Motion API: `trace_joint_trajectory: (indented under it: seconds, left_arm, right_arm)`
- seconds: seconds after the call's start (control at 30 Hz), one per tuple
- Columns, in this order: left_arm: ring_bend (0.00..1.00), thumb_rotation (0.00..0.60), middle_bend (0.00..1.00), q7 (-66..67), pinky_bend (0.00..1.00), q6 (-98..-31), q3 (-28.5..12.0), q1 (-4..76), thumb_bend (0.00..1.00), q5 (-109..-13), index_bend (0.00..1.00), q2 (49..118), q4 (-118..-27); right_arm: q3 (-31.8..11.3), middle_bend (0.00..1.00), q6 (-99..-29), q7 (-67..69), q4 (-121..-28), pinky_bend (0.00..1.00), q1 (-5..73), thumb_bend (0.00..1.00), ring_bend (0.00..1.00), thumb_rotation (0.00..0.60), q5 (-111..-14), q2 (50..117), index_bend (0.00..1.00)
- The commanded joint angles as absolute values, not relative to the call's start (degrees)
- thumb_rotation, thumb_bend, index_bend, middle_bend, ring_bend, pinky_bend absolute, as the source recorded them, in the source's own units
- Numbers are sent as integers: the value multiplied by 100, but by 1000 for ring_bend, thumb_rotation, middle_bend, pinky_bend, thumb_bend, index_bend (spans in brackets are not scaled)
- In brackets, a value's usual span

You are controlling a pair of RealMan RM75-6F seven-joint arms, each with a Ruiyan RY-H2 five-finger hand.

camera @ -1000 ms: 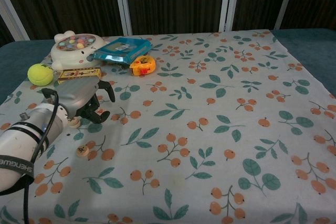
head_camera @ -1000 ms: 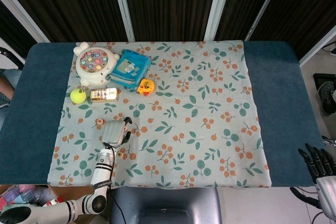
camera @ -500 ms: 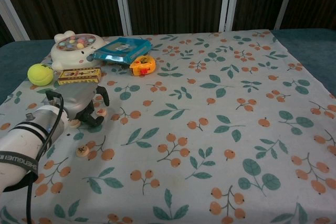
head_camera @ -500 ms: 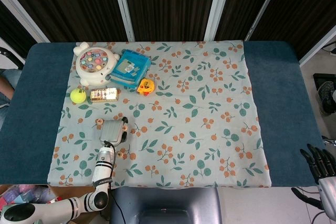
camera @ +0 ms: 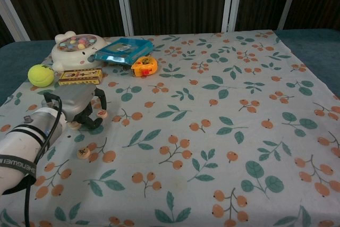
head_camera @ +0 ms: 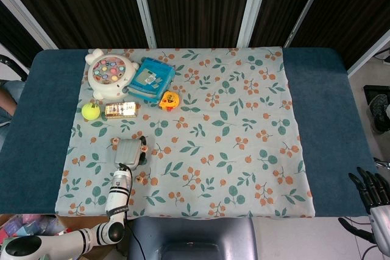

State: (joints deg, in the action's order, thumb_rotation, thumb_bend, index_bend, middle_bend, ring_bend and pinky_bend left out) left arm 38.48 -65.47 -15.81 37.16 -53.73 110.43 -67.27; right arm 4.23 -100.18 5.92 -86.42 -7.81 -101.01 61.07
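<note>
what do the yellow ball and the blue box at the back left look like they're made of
Yellow ball: looks like felt over rubber, matte and fuzzy, tennis-ball colour, though no seam shows clearly. Blue box: probably glossy clear-blue plastic, since light glints off its lid and a printed card seems to show through.

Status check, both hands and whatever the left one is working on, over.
Left hand down on cloth, fingers curled beside small wooden discs. Right hand idle off the table edge, fingers apart. Tennis ball and yellow box close behind.

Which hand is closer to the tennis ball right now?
Left. The left hand rests on the floral cloth just in front of the tennis ball, near the table's left side. The right hand hangs off the table's near right corner, well away from it.
</note>
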Motion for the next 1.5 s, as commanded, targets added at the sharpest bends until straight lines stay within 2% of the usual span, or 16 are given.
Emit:
trace_joint_trajectory:
  seconds: [0.03,0.3,0.4,0.57,0.7,1.03,1.5]
  left_arm:
    - [1000,600,1000,3832,1000,-6547,-1573,3717,394,-5370,463,11044,-6706]
    - [1000,600,1000,3617,1000,-6618,-1575,3715,401,-5529,550,10973,-6798]
    - [1000,600,1000,3480,1000,-6706,-1600,3649,402,-5631,554,10739,-7220]
    - [1000,600,1000,3426,1000,-6539,-1610,3400,402,-5334,550,9844,-8593]
    - [1000,600,1000,3434,1000,-6555,-1445,3258,403,-5334,546,9358,-9100]
    - [1000,600,1000,3249,1000,-6523,-1165,3184,402,-5294,525,9227,-8938]
    - [1000,600,1000,3118,1000,-6553,-1075,3257,400,-5390,507,9442,-8498]
  right_arm:
    - [420,0,-10024,602,-8643,31,-783,204,0,600,-10097,6105,0]
    - [414,0,-10013,591,-8646,31,-780,204,0,600,-10088,6107,0]
    - [411,0,-10004,577,-8647,31,-780,205,0,600,-10081,6109,0]
    - [409,0,-9999,525,-8653,31,-783,205,0,600,-10080,6117,0]
    - [419,0,-9986,480,-8668,31,-780,204,0,600,-10104,6129,0]
    - [444,0,-10021,507,-8650,31,-789,204,0,600,-10165,6127,0]
    - [455,0,-10032,517,-8638,31,-794,205,0,600,-10182,6127,0]
